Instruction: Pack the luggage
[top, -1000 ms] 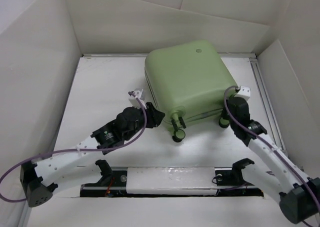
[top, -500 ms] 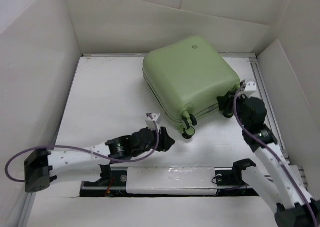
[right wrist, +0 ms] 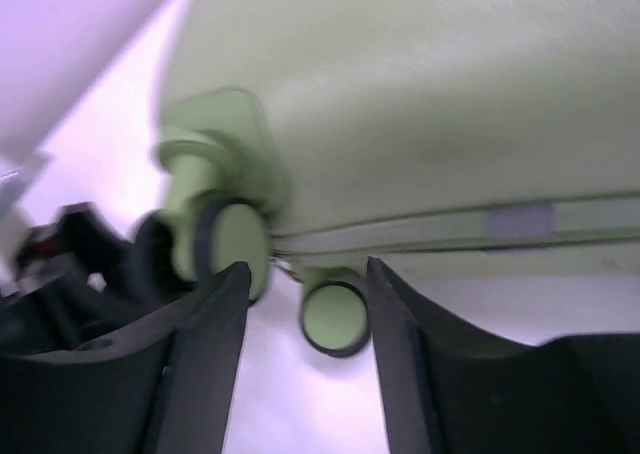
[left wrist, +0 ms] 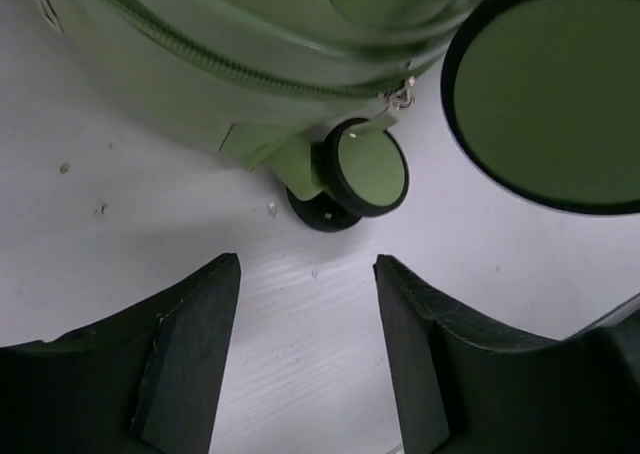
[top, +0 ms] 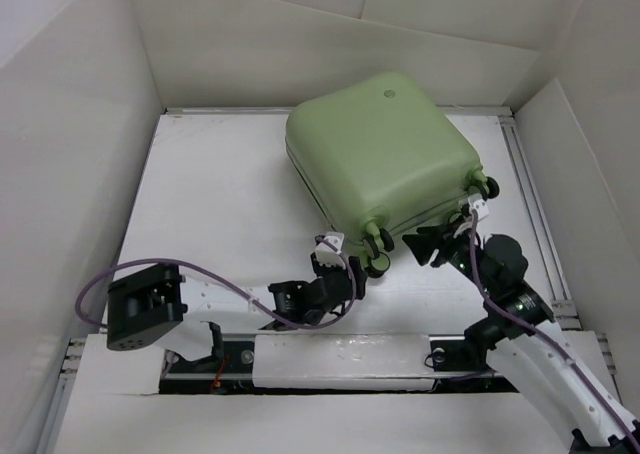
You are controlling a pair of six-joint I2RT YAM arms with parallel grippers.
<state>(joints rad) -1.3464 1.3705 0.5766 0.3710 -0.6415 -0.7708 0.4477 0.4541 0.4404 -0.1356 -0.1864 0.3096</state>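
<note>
As seen from overhead, shows the left arm folded low along the near edge, with the left gripper (top: 338, 264) at 6 o'clock. Jaws parted, grasping nothing, just short of a green-and-black wheel (left wrist: 368, 167). Right arm rising from 4 o'clock, right gripper (top: 432, 246) at 3 o'clock, likewise released, near the case's wheeled corner. Below, a white table (top: 220, 194), boxed in by white walls (top: 300, 44). From centre toward 1 o'clock, the luggage (top: 385, 159): closed, lying flat, pale sage-green, round-cornered, with a zip (left wrist: 230, 69) along its side and a small round badge (top: 389, 94) near its far edge.
</note>
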